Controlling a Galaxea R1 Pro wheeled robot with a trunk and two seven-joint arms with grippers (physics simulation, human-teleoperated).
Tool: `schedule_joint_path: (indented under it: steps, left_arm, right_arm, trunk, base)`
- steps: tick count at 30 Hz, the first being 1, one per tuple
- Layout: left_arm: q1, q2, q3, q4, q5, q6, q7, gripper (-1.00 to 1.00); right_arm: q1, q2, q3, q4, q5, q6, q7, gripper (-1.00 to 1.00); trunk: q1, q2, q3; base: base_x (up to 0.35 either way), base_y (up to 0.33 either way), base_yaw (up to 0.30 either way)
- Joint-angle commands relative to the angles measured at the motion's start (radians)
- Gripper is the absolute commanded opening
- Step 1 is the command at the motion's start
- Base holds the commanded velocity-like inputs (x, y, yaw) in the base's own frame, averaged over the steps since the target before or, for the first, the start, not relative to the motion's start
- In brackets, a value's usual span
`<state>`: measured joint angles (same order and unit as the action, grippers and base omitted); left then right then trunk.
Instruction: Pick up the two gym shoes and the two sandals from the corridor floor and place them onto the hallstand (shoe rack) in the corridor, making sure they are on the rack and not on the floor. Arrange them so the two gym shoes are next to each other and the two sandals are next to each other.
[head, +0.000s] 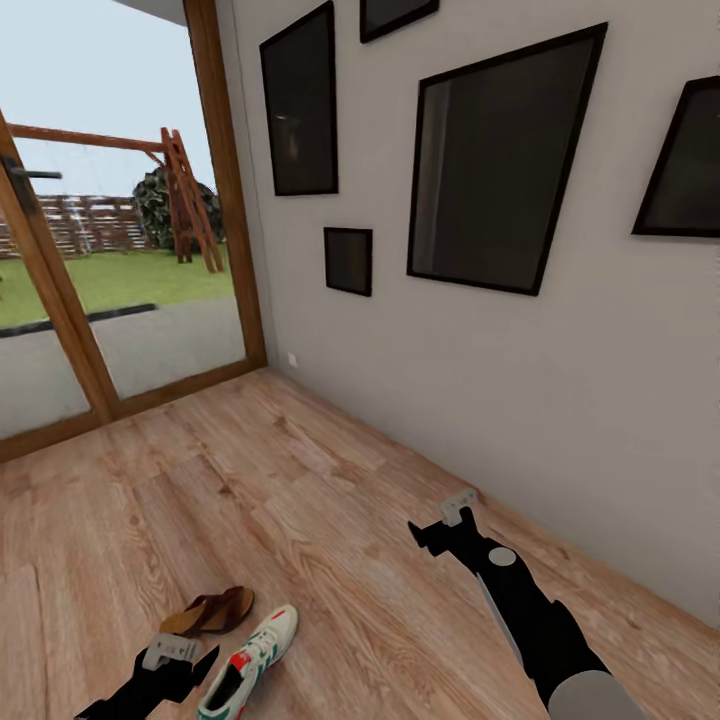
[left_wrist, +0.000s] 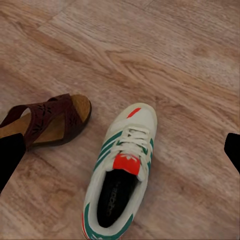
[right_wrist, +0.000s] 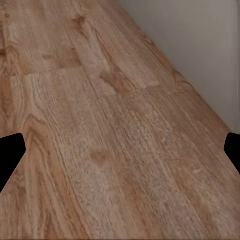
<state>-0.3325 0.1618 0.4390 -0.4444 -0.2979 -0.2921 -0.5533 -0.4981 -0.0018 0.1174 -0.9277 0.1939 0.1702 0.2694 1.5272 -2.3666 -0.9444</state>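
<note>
- In the head view the gym shoe (head: 248, 664) is cut off at the frame's bottom edge, its heel out of sight; the left wrist view shows all but the heel's end, toe pointing away from the camera.
- The sandal (head: 208, 611) lies just beside the shoe's toe on the corridor floor (head: 300, 480), on the shoe's left; its heel end is covered by a dark fingertip in the left wrist view (the strap and tan insole stay clear).
- The left gripper (head: 170, 665) hangs low beside the shoe, its arm mostly cut off by the frame; jaws spread wide, holding nothing.
- The right gripper (head: 440, 528) reaches forward over bare planks near the grey wall (head: 480, 380), well apart from the footwear; its 2 fingers sit at opposite frame edges in its wrist view, released and empty.
</note>
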Motion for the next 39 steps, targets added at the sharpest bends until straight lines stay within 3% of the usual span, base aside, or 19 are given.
schedule_joint_path:
  steps: [1,22,39]
  left_arm:
    - [-0.001,-0.001,0.008,0.000,-0.011,-0.006,-0.005,1.00]
    - [-0.002,-0.001,0.008,0.000,-0.010,-0.007,-0.005,1.00]
    - [-0.002,-0.001,0.009,0.000,-0.009,-0.007,-0.005,1.00]
  right_arm:
    - [0.000,0.000,0.000,-0.002,0.010,0.005,0.004,1.00]
    - [0.000,0.000,0.000,-0.006,0.009,0.005,0.003,1.00]
    - [0.000,-0.001,-0.002,-0.007,0.011,0.005,0.003,1.00]
  trunk:
    - [0.000,0.000,-0.001]
    - [0.000,0.000,-0.001]
    - [0.000,0.000,0.003]
  base:
    - [0.050,0.053,-0.076]
    - [0.007,0.007,-0.018]
    - [0.000,0.000,-0.257]
